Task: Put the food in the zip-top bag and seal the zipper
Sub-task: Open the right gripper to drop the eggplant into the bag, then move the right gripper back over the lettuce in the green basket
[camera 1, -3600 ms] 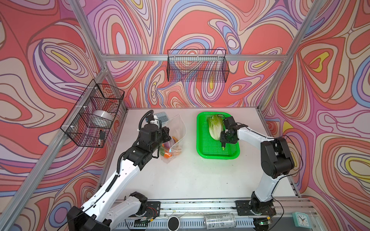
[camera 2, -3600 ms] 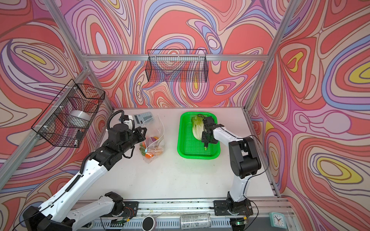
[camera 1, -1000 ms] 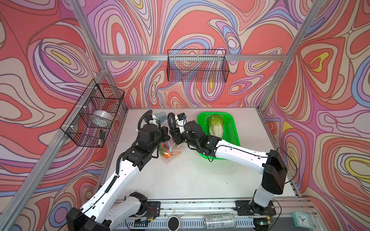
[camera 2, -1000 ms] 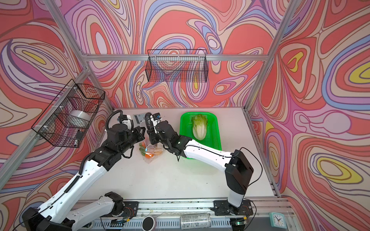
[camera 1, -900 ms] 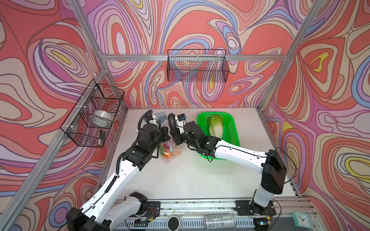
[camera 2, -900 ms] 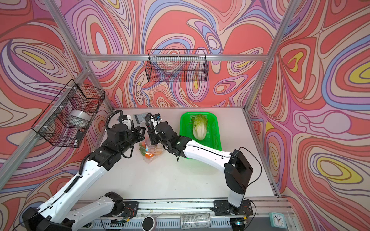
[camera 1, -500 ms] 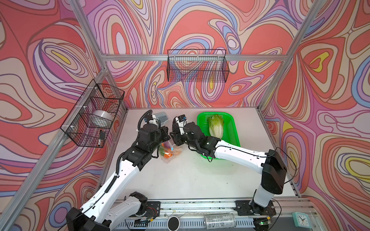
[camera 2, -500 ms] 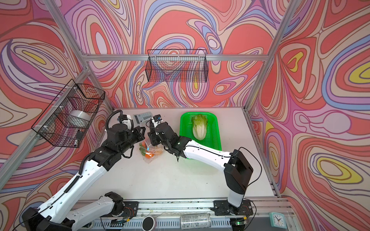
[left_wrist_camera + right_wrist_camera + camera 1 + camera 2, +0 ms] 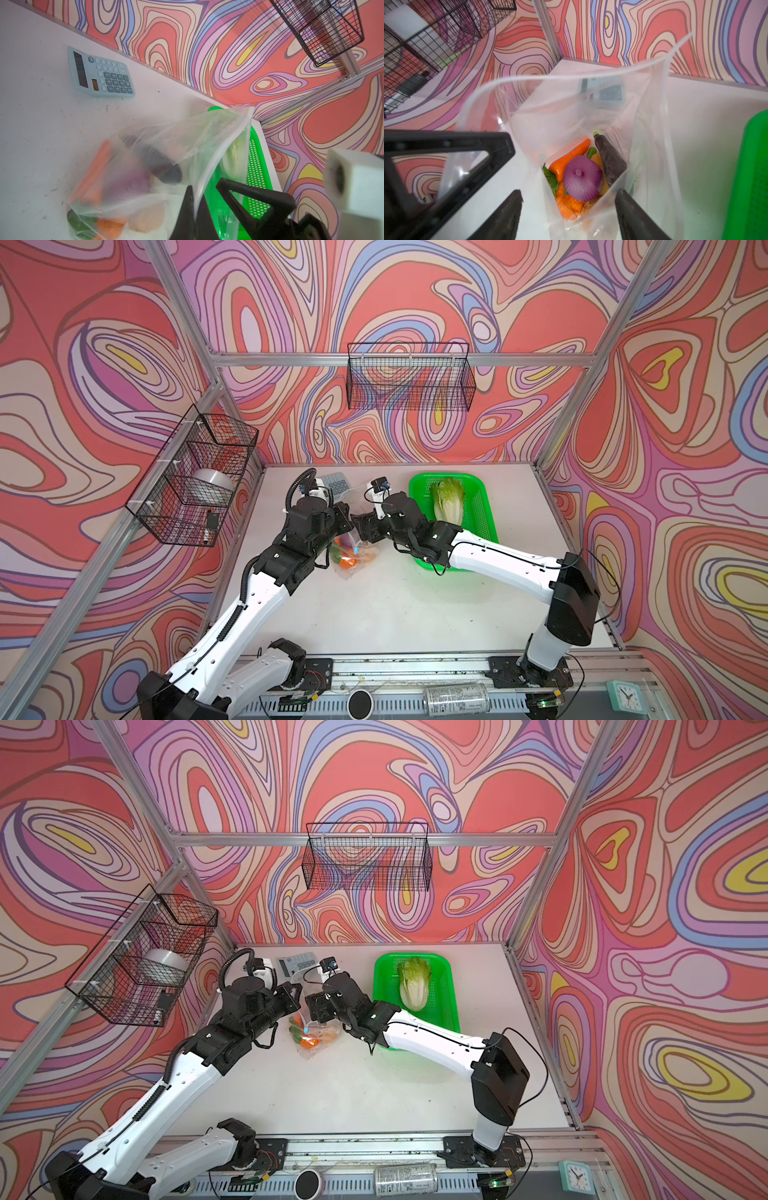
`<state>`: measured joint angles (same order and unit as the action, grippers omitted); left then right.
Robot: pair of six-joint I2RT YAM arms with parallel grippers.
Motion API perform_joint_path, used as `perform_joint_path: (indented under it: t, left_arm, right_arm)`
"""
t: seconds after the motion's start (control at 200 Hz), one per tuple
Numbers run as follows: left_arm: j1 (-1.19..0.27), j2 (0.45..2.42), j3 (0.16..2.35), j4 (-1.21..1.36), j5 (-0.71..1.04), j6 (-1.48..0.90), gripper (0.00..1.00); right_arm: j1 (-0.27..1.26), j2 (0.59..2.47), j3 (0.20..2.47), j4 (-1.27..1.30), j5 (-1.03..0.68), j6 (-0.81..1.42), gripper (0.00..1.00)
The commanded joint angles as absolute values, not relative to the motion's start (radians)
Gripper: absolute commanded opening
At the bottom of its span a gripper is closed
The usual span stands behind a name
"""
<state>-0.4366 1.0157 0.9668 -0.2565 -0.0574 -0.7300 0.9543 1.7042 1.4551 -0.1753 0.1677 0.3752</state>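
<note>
The clear zip-top bag [image 9: 353, 549] [image 9: 313, 1031] stands open on the table between both arms. My left gripper [image 9: 194, 207] [image 9: 347, 519] is shut on the bag's rim and holds that side up. Above the bag's mouth my right gripper [image 9: 568, 209] [image 9: 313, 1009] is open, with nothing between its fingers. Inside the bag lie a purple onion [image 9: 581, 178], a carrot [image 9: 569, 158], a dark eggplant [image 9: 610, 162] and an orange pumpkin [image 9: 566, 205]. The white zipper [image 9: 550, 78] runs along the open rim. The napa cabbage [image 9: 448, 499] [image 9: 412, 986] lies in the green basket.
The green perforated basket [image 9: 484, 506] [image 9: 451, 990] sits right of the bag. A light-blue calculator [image 9: 99, 72] [image 9: 296, 965] lies behind the bag near the back wall. Black wire baskets hang on the left wall [image 9: 195, 485] and back wall [image 9: 409, 379].
My right arm has come from the green basket to over the bag's mouth, and its jaws have spread apart in the last second. The left gripper has kept its hold on the rim.
</note>
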Motion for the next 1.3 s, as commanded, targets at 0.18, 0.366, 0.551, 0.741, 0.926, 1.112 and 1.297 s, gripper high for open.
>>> perform_joint_path:
  t: [0.18, 0.366, 0.551, 0.741, 0.926, 1.112, 1.297]
  left_arm:
    - [-0.434, 1.005, 1.004, -0.248, -0.069, -0.721, 0.00]
    - [-0.434, 1.027, 1.029, -0.257, -0.038, -0.715, 0.00]
    - [-0.434, 1.034, 1.007, -0.236, -0.021, -0.737, 0.00]
    - [-0.434, 1.022, 1.019, -0.253, -0.004, -0.737, 0.00]
    - [-0.435, 1.001, 1.055, -0.301, -0.002, -0.718, 0.00]
    - [-0.434, 1.011, 1.043, -0.299, -0.002, -0.727, 0.00]
    - [-0.434, 1.020, 1.040, -0.296, 0.001, -0.729, 0.00]
  right_arm:
    - [0.915, 1.560, 1.525, -0.319, 0.318, 0.294, 0.77]
    - [0.716, 1.541, 1.554, -0.534, 0.241, 0.316, 0.84]
    - [0.509, 1.564, 1.549, -0.670, 0.143, 0.321, 0.98]
    - [0.350, 1.679, 1.590, -0.762, 0.035, 0.286, 0.98]
    - [0.264, 1.819, 1.659, -0.779, -0.067, 0.239, 0.98]
    - [0.242, 1.995, 1.799, -0.850, -0.107, 0.199, 0.99]
    - [0.241, 2.124, 1.920, -0.910, -0.041, 0.179, 0.99]
